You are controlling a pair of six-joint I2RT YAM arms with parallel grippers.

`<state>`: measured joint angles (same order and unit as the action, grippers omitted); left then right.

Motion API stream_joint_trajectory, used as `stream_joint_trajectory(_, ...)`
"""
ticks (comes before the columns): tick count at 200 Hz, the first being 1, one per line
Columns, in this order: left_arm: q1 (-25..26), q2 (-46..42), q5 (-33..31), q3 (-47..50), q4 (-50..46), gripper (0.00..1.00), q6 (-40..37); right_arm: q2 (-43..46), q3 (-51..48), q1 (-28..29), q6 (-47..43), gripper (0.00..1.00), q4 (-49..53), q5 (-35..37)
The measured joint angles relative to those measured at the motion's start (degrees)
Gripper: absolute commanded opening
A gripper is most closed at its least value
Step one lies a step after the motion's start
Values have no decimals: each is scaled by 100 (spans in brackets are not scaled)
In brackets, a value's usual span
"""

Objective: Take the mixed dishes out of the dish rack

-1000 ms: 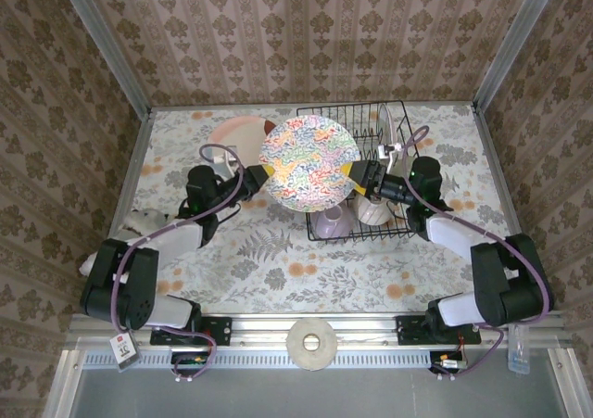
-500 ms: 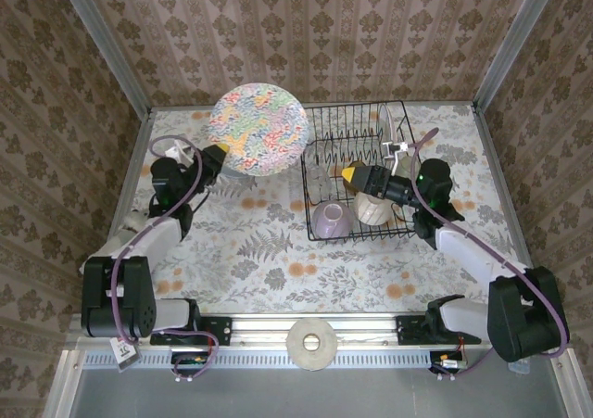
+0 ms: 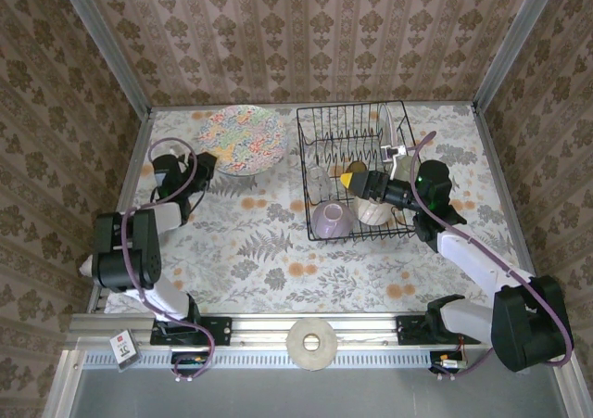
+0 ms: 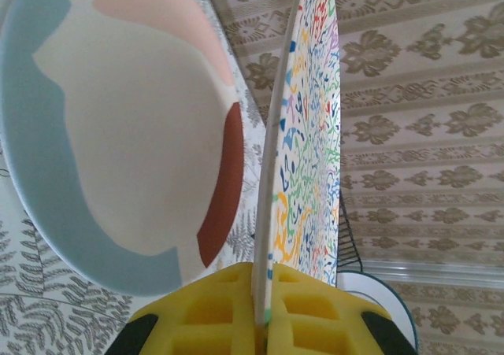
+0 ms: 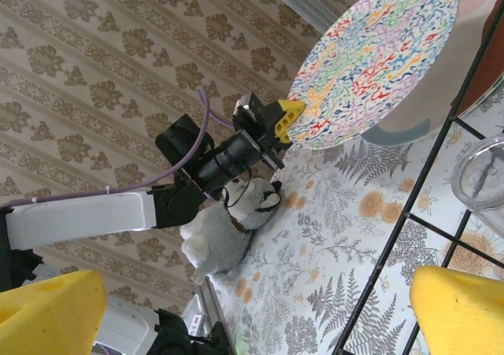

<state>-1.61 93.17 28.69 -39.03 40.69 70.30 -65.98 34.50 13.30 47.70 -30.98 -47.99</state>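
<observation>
The patterned table (image 3: 278, 260) was taken up on its far right by the dish rack (image 3: 352, 238), set apart from the plates lying to its left; the multicoloured plate (image 3: 241, 138) was already out of the rack, held tilted above the far left of the table with its near rim clenched between the yellow pads of the left gripper (image 4: 262, 284), so that the plate stretched away from the fingers toward the back wall; directly beneath it a pink, blue and red plate (image 4: 118, 134) was seen lying flat, and the coming move was judged to be a lowering onto that plate, rim leading, before release. In the rack's near end the lilac bowl (image 3: 331, 219) and the cream bowl (image 3: 373, 211) were left side by side, with a small clear glass (image 3: 318, 174) just beyond them; the right gripper (image 3: 350, 179) was hung over these with its jaws spread wide and nothing held, and was plainly the nearer arm for them.
</observation>
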Motion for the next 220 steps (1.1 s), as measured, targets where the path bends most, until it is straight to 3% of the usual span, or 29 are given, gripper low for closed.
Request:
stream_joint_trajectory(72, -59, 1036, -57, -518, 72, 0, 2, 94, 0, 37, -155, 100, 168, 83)
stream_joint_trajectory(192, -181, 1740, -46, -861, 138, 0, -24, 105, 7, 164, -302, 100, 304, 118)
stream_joint_trajectory(220, -181, 1781, -48, -973, 109, 13, -98, 105, 35, 192, -345, 100, 391, 129)
